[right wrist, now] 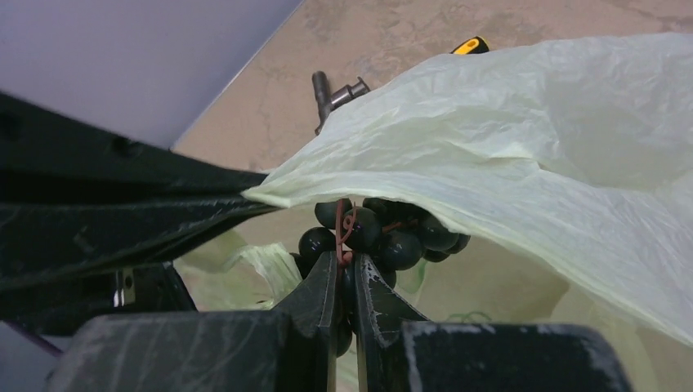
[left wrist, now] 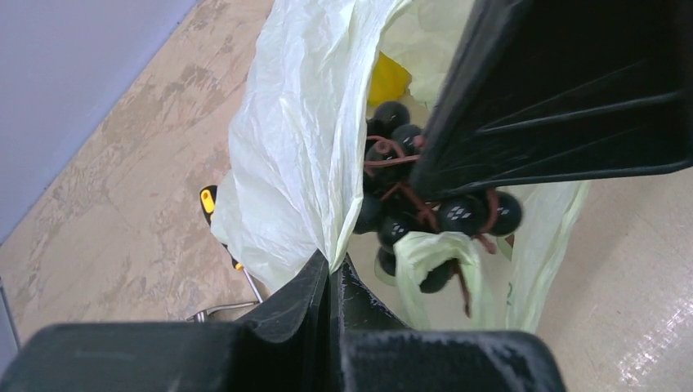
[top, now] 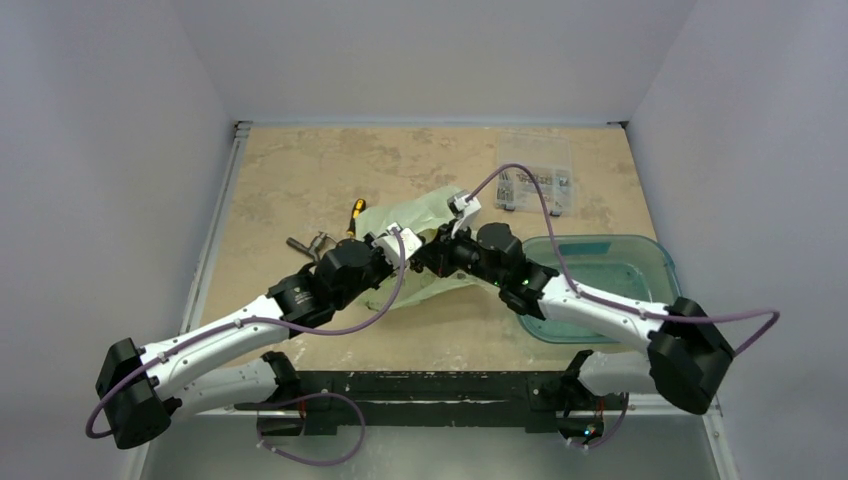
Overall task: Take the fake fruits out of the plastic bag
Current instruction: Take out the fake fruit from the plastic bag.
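Hands meet near the counter's (top: 290,170) middle, both at the thin, crinkly pale-green plastic bag (top: 398,215). My left hand (left wrist: 331,265) has its fingers pressed together on a fold of the bag's edge, w/ the film rising straight up from the tips. My right hand (right wrist: 347,273) comes in from the opp. side, its fingers nearly closed and pinching the dark purple-black plastic grape bunch (right wrist: 384,237) at its red-brown stem.

From the left wrist cam, the grapes (left wrist: 396,229) hang at the bag's mouth, partly out, w/ one strip of film draped under them and the right hand's black body just above. From the right wrist cam, the bag's top sheet arches over the bunch like a roof.

Deeper in the bag there's a yellow plastic piece (left wrist: 388,77); I can't tell its shape. I can't see a red apple from any cam.

Beyond the bag, on its left side, a screwdriver w/ a yellow-and-black handle (top: 355,212) lies on the counter, its handle just beside the bag. A small grey metal tool (top: 310,243) sits near it.

To the right, a teal see-through tub (top: 600,241) sits under my right arm. Farther back is a clear plastic organiser box (top: 537,175), apart from the bag.
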Controlling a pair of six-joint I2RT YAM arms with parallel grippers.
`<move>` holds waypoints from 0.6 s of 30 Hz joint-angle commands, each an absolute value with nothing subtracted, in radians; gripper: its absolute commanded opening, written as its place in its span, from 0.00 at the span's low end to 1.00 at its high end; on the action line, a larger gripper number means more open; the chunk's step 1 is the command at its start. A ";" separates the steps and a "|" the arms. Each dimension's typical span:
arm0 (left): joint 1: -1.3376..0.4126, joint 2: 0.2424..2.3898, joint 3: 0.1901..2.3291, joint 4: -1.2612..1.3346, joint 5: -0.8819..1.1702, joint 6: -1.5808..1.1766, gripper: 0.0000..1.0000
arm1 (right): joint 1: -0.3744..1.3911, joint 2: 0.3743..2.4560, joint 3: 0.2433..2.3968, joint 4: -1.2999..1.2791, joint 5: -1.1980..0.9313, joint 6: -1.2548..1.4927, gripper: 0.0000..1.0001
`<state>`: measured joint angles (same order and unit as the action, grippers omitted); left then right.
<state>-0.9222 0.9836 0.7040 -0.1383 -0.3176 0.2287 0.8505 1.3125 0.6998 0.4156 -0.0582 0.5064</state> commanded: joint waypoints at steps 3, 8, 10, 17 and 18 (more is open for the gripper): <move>-0.919 0.972 0.733 -0.125 -0.308 0.228 0.00 | 0.853 1.074 0.722 0.114 -0.096 0.258 0.00; -0.919 0.978 0.743 -0.135 -0.318 0.222 0.00 | 0.853 0.931 0.799 -0.086 -0.117 0.188 0.00; -0.919 0.983 0.750 -0.145 -0.327 0.223 0.00 | 0.853 0.891 0.838 -0.158 -0.058 0.183 0.00; -0.918 0.970 0.750 -0.148 -0.320 0.216 0.00 | 0.853 0.747 0.948 -0.316 0.314 0.288 0.00; -0.919 0.972 0.751 -0.149 -0.317 0.214 0.00 | 0.853 0.719 0.949 -0.316 0.388 0.326 0.00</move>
<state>-0.9222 0.9840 0.7052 -0.1581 -0.3187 0.2272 0.8524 0.8116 0.8757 -0.2462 0.0944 0.2413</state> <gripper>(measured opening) 0.005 0.036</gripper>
